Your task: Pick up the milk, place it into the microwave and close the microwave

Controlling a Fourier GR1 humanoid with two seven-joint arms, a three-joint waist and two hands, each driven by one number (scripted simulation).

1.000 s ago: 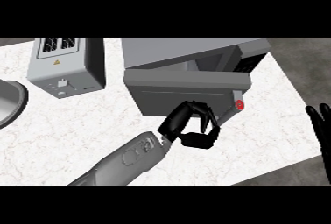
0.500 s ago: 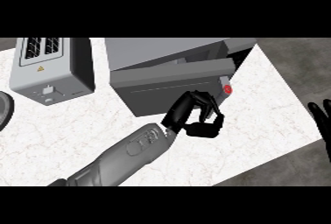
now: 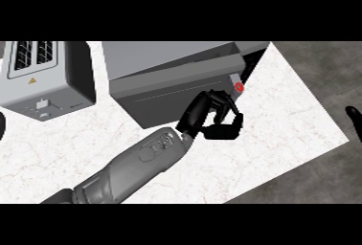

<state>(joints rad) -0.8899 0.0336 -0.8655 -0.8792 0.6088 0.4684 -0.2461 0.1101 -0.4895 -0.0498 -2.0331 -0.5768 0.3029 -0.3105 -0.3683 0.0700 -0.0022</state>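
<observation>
Looked down on a white marbled surface point(image 3: 283, 110) running from the left edge to a slanted right border, with grey floor point(image 3: 325, 62) beyond it. Found the microwave point(image 3: 163, 55) at the far middle, its grey door point(image 3: 170, 98) swung almost against the body, leaving only a dark wedge of opening at the far right corner. Judged the door to sit that way because the closing step was under way, not finished.

Saw no milk anywhere on the surface or in either hand. Took it to be inside the microwave behind the door, though could not confirm that from this view.

Noted a toaster point(image 3: 42, 76) at the far left, just beside the microwave and apart from the work; left alone as no part of the task.

Followed the left forearm point(image 3: 134, 167) up from the near left on a diagonal, angled so as to bring the left hand point(image 3: 216, 119) to the door's near right corner. Found its fingers curled in toward the thumb, pinching nothing, their backs touching or just beside the door's front. Read that pose as a knuckle push on the free end, farthest from the hinge, where a swing shuts easiest.

Spotted a red button point(image 3: 239, 87) on the door's right end, just beyond the fingers, not pressed by them.

Caught only a sliver of the right hand point(image 3: 354, 115) at the right edge, over the floor, well apart and resting.
</observation>
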